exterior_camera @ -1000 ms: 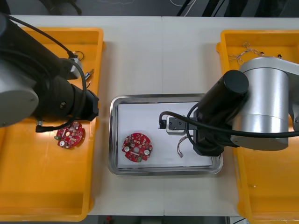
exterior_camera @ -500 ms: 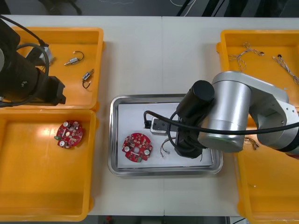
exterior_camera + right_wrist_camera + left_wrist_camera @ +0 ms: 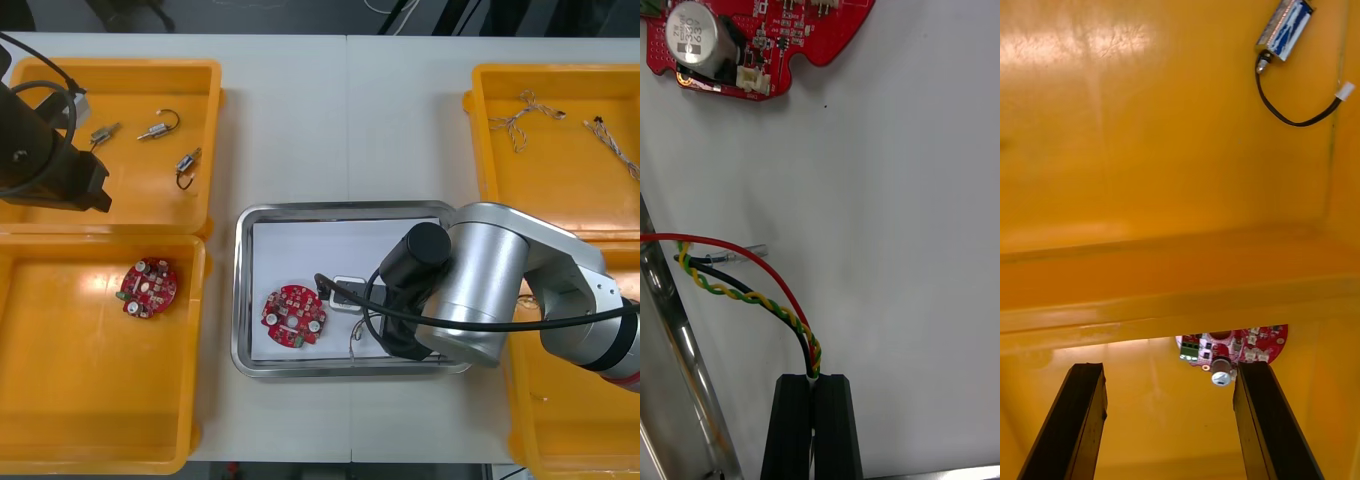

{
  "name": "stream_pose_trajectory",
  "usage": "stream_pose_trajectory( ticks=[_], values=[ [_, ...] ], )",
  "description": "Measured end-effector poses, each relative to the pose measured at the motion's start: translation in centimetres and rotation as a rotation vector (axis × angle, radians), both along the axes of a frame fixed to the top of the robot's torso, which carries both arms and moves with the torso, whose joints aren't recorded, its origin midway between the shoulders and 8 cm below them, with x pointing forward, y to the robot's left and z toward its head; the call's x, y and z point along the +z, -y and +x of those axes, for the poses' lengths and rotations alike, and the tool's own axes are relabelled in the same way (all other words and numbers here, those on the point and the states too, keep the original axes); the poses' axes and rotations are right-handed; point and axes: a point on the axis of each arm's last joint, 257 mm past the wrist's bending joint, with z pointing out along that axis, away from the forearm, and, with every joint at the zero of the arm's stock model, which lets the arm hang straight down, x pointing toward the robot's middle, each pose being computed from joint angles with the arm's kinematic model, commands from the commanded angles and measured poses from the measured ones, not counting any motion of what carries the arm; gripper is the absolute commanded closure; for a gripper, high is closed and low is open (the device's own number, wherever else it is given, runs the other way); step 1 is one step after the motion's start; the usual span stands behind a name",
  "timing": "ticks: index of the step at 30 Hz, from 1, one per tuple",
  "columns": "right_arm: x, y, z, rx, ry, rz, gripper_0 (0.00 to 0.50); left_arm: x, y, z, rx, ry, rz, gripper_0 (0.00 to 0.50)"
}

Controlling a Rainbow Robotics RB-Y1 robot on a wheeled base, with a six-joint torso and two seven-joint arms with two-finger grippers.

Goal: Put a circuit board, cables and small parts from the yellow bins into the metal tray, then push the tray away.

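Note:
My right gripper [image 3: 814,379] is shut on one end of a red and yellow cable [image 3: 752,289]; the rest of the cable trails over the white lining of the metal tray [image 3: 340,210]. Beyond the fingers lies a round red circuit board [image 3: 752,37], which sits left of centre in the tray [image 3: 292,316]. The right arm [image 3: 450,295] covers the tray's near right part. Over the far left yellow bin [image 3: 205,120], my left gripper [image 3: 1169,369] is open and holds nothing. Past the bin wall it looks onto a second board [image 3: 1232,346].
The second board [image 3: 148,288] lies in the near left bin. Three small metal parts [image 3: 158,128] rest in the far left bin, one with a black lead [image 3: 1289,22]. Thin cables [image 3: 520,115] lie in the far right bin. The tray's rim [image 3: 670,330] runs beside the held cable.
The right arm has carried the cable across the tray toward its near edge and the board. The left arm has moved left over the far left bin.

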Motion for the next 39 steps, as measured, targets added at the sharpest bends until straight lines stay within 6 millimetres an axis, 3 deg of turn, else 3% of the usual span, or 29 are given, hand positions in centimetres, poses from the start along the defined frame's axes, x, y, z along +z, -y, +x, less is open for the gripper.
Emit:
stream_pose_trajectory(
  ticks=[7,9,11,12,13,15,16,33,39],
  values=[
    [-0.6,-0.7,0.2,-0.007,-0.001,0.019,0.5,0.3,0.4,1.6,-0.362,0.039,0.117,0.0],
    [-0.8,-1.0,0.5,-0.008,0.002,0.034,0.5,0.3,0.6,2.2,-0.4,0.059,0.119,0.0],
    [-1.0,-1.2,0.9,-0.012,0.013,0.043,0.47,0.3,0.8,2.6,-0.401,0.075,0.107,0.0],
    [-1.0,-1.2,1.0,-0.013,0.019,0.044,0.426,0.4,0.8,2.8,-0.401,0.083,0.103,0.0],
    [-1.1,-1.1,1.0,-0.015,0.022,0.043,0.342,0.4,0.9,3.0,-0.4,0.09,0.1,0.0],
    [-1.1,-1.1,1.0,-0.016,0.024,0.043,0.063,0.6,1.1,3.3,-0.403,0.105,0.094,0.0],
    [-1.2,-1.2,1.0,-0.016,0.023,0.044,0.0,0.7,1.3,3.5,-0.405,0.113,0.089,0.0],
    [-0.8,-1.0,1.5,-0.018,0.052,0.037,0.0,1.2,0.8,6.8,-0.349,0.111,0.004,0.0],
    [0.2,-1.8,1.3,0.002,0.07,0.058,0.0,1.1,2.1,8.5,-0.481,0.134,0.058,0.0]
  ],
)
